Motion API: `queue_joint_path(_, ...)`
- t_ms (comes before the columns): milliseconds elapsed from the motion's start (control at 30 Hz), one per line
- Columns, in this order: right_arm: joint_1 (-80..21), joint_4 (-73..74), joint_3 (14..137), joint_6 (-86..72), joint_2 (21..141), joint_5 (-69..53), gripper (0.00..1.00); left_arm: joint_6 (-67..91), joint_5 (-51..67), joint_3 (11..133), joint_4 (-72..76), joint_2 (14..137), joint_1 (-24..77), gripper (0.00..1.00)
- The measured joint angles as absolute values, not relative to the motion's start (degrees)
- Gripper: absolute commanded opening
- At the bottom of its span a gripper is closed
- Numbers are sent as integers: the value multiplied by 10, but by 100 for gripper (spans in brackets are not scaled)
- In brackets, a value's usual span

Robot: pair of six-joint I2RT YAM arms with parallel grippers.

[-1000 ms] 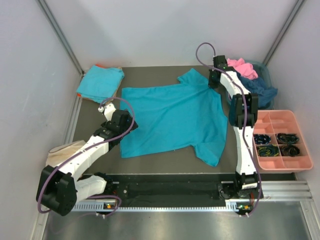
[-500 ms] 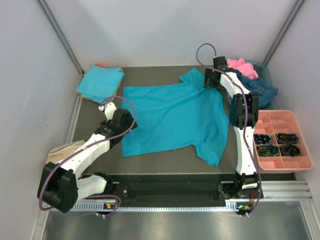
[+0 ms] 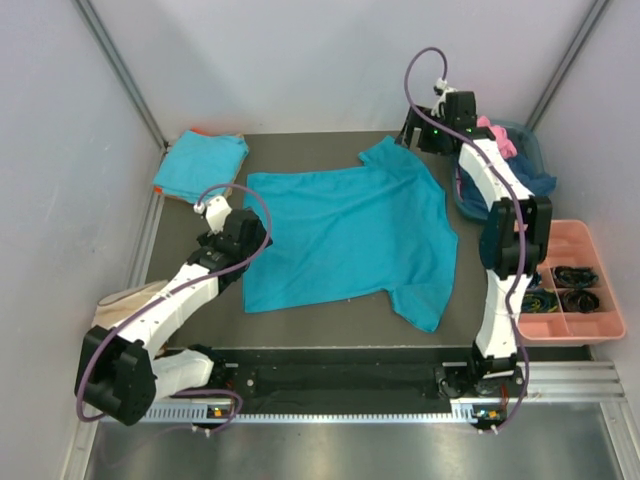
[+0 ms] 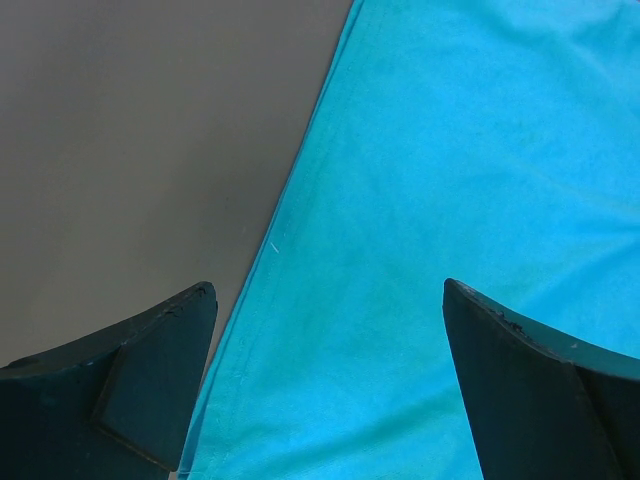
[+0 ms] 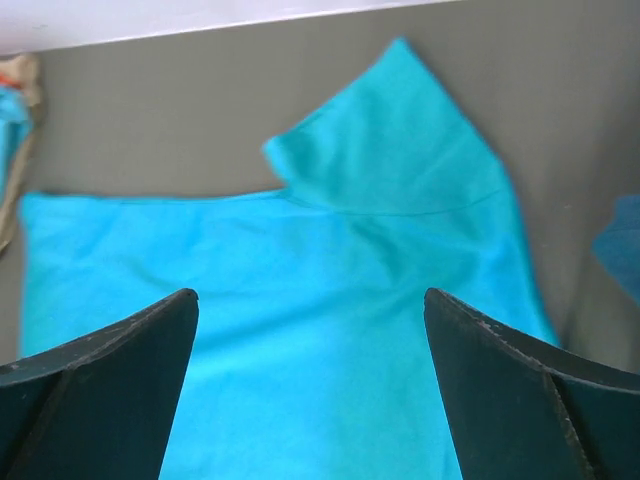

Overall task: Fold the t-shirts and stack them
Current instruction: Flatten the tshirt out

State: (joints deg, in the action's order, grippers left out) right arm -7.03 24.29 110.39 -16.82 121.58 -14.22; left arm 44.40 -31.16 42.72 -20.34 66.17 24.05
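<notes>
Top external view: teal t-shirt [image 3: 345, 235] spread flat, mid-table on dark mat [image 3: 300, 325], hem twd left, sleeves at right, one far, one near. L gripper [image 3: 243, 240] low over shirt's left edge, fingers apart, nothing clamped. Left wrist view: L gripper [image 4: 330, 290] released, hem edge running between both fingers, teal cloth on right side, bare mat on left; can't tell if fingertips touch cloth. R gripper [image 3: 425, 130] raised at far right, above and just beyond far sleeve, also spread wide and empty. Right wrist view: R gripper [image 5: 310, 300] looking down on far sleeve and shirt body, well clear of fabric. Folded teal shirt [image 3: 200, 165] at far-left corner, apart from spread one. Blue bin [image 3: 530, 140] at far right w/ pink garment [image 3: 500, 145] and dark-blue garment [image 3: 530, 185] heaped inside. Pink tray [image 3: 600, 235] at right, nearer than bin, dark coiled bits in its near compartments.
</notes>
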Motion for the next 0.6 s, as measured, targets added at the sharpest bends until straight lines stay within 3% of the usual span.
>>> queue_joint_path(267, -125, 193, 900, -195, 1052, -162, 96, 439, -302, 427, -185, 679, 241, 99)
queue_joint_path(600, -204, 224, 644, -229, 831, -33, 97, 389, -340, 465, -180, 689, 239, 99)
